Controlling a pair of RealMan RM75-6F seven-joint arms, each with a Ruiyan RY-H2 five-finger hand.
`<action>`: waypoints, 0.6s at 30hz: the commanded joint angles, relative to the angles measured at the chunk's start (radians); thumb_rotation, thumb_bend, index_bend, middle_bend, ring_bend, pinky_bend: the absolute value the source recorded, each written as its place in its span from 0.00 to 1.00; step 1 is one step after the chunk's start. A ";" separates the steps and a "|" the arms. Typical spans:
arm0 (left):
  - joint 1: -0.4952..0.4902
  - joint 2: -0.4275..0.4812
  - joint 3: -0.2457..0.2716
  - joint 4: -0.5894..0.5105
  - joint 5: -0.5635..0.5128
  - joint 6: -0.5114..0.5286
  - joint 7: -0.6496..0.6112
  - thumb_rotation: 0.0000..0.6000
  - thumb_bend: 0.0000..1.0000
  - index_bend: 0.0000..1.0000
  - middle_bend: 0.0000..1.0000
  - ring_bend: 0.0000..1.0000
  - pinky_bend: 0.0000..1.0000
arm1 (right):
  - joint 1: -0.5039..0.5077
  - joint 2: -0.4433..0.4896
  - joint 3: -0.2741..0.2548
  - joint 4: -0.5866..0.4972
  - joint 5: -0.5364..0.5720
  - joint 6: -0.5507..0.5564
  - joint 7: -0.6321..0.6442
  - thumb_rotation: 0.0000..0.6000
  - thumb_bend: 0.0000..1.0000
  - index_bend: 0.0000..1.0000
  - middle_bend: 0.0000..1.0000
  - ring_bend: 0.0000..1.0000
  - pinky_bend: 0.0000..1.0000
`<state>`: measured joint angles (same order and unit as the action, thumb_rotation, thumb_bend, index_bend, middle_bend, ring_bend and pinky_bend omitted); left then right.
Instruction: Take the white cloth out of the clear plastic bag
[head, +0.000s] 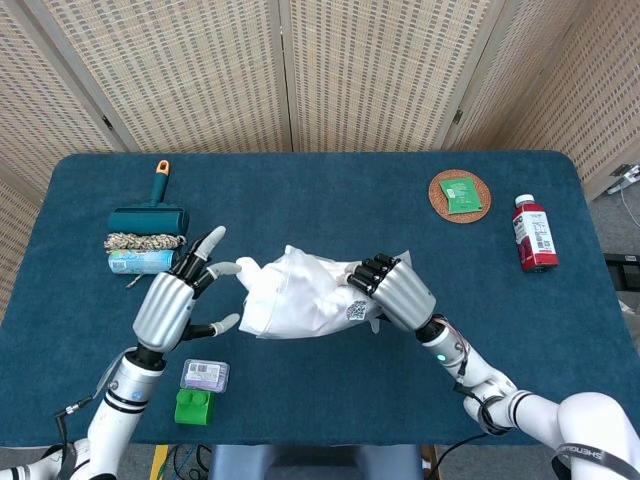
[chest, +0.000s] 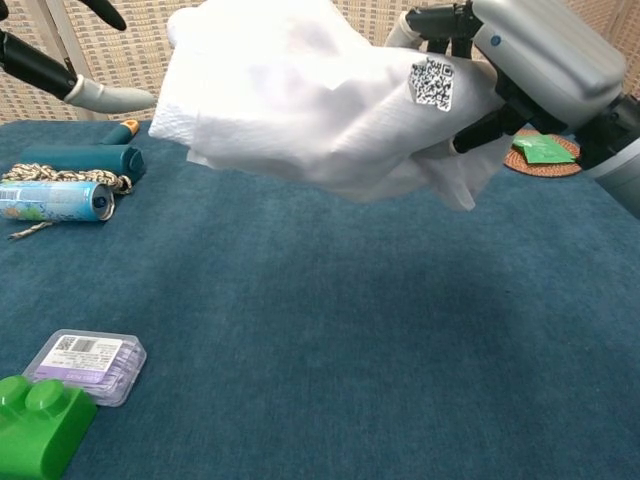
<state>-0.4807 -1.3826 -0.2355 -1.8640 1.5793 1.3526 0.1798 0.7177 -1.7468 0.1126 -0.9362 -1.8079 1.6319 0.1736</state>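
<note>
My right hand (head: 395, 292) (chest: 540, 70) grips the clear plastic bag (head: 345, 300) (chest: 440, 150) by its right end and holds it above the table's middle. The white cloth (head: 290, 295) (chest: 290, 90) fills the bag and bulges out of its left end. A small QR label (chest: 432, 80) shows on the bag by my fingers. My left hand (head: 175, 300) is open, fingers spread, its fingertips (chest: 105, 97) just left of the cloth's end; whether they touch it I cannot tell.
A teal lint roller (head: 150, 212), a rope coil and a can (chest: 55, 200) lie at the left. A clear small box (head: 204, 375) and a green block (head: 193, 408) sit near the front. A coaster with a green packet (head: 460, 193) and a red bottle (head: 534, 233) stand at the right.
</note>
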 joint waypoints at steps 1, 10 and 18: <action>-0.006 0.001 0.004 -0.002 -0.008 -0.010 0.006 1.00 0.13 0.33 0.00 0.00 0.26 | 0.003 -0.004 0.002 0.002 0.001 0.002 0.001 1.00 0.59 0.55 0.62 0.59 0.71; -0.029 -0.005 0.006 -0.012 -0.007 -0.021 -0.006 1.00 0.13 0.30 0.00 0.00 0.25 | 0.017 -0.012 0.005 0.002 0.002 0.002 -0.008 1.00 0.59 0.55 0.62 0.59 0.71; -0.040 0.000 0.015 -0.024 0.004 -0.022 -0.019 1.00 0.07 0.25 0.00 0.00 0.25 | 0.023 -0.015 0.008 0.000 0.012 -0.002 -0.007 1.00 0.59 0.55 0.62 0.59 0.71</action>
<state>-0.5195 -1.3830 -0.2208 -1.8871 1.5825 1.3309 0.1623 0.7401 -1.7621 0.1208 -0.9364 -1.7960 1.6296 0.1663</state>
